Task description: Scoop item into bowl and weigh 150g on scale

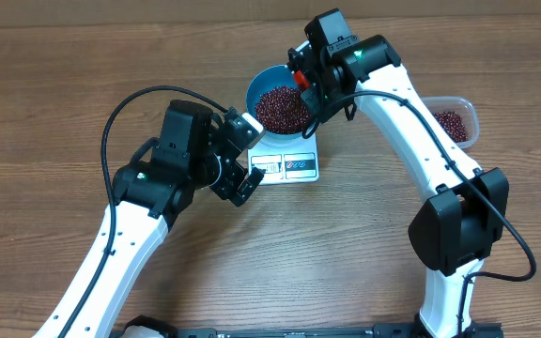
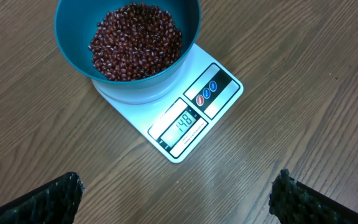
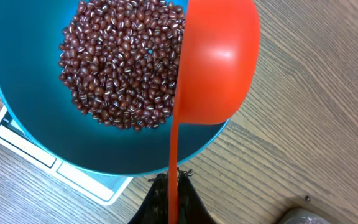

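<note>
Right gripper (image 3: 169,194) pinches red scoop (image 3: 216,62) above beans (image 3: 117,62).

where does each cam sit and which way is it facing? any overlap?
Overhead: above the table, facing down; left arm, right arm, bowl on scale, clear tub.
Left wrist: on the left arm, down at scale and beans; open left gripper at bottom corners.
Right wrist: on the right arm, down into bowl; right gripper shut on red scoop.
Shared: all three see the bowl.

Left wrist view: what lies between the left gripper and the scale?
Just bare table, from left gripper to scale; left wrist view shows it.
</note>
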Tool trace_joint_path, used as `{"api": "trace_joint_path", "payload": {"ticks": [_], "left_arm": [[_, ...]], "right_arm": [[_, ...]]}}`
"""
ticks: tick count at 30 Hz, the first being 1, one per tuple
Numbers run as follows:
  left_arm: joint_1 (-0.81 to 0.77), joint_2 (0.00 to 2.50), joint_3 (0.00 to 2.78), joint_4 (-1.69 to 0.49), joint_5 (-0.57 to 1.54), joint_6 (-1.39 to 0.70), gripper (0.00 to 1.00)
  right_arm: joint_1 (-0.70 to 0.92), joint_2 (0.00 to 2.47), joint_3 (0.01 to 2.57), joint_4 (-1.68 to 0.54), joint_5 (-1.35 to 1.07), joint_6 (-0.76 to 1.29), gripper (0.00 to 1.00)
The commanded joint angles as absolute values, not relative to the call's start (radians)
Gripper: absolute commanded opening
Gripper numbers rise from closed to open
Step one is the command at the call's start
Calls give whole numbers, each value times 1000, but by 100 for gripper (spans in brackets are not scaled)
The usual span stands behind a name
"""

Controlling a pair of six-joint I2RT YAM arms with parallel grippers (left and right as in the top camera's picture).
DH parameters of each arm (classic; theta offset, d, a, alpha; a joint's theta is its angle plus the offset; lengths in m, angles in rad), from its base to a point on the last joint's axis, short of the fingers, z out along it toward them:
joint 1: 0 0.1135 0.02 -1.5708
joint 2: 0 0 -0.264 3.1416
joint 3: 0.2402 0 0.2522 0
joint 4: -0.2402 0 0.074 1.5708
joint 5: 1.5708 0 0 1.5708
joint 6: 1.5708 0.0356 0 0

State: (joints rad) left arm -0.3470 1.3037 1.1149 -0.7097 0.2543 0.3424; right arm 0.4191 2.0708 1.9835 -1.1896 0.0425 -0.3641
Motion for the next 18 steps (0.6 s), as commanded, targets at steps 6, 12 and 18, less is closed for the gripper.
{"api": "trace_joint_path", "payload": {"ticks": [6, 12, 18], "left_arm": [[-354, 1308, 1113, -706, 255, 333, 99], [-354, 1308, 1113, -706, 255, 333, 100], [-354, 1308, 1113, -706, 255, 333, 100]], "right_arm": [[420, 2027, 2017, -1180, 28, -394, 4], [413, 2027, 2017, -1188, -80, -364, 4], [368, 2027, 2017, -1219, -310, -347, 4]]}}
